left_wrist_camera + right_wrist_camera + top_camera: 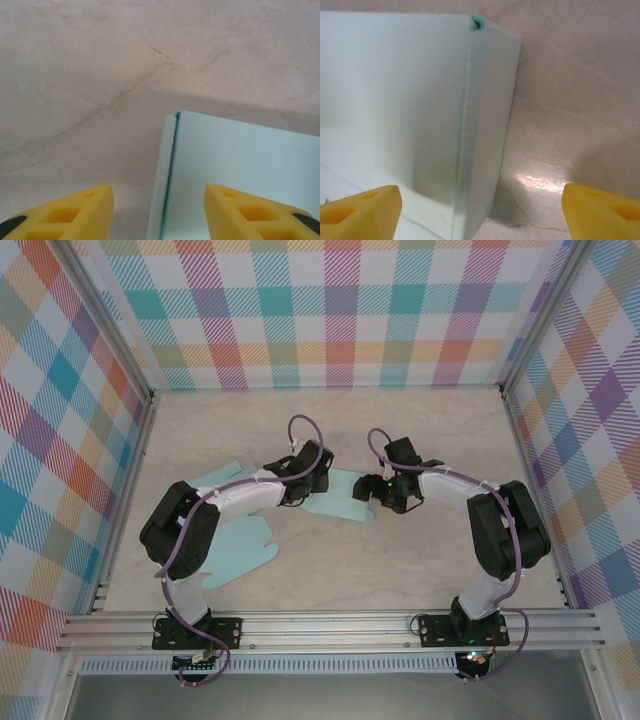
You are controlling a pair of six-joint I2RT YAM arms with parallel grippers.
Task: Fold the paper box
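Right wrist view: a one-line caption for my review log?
Right gripper, jaws wide open, facing a creased edge of the pale green paper box on the marbled table.

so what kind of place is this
Probably a lab robot test cell: plaid-cloth walls enclose a marble-look table, and the left arm and right arm are bolted to an aluminium rail.

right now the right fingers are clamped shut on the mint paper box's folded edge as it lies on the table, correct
Not clamped shut: the right fingers stand wide open around the folded edge of the mint paper box as it lies on the table. The right wrist view shows it.
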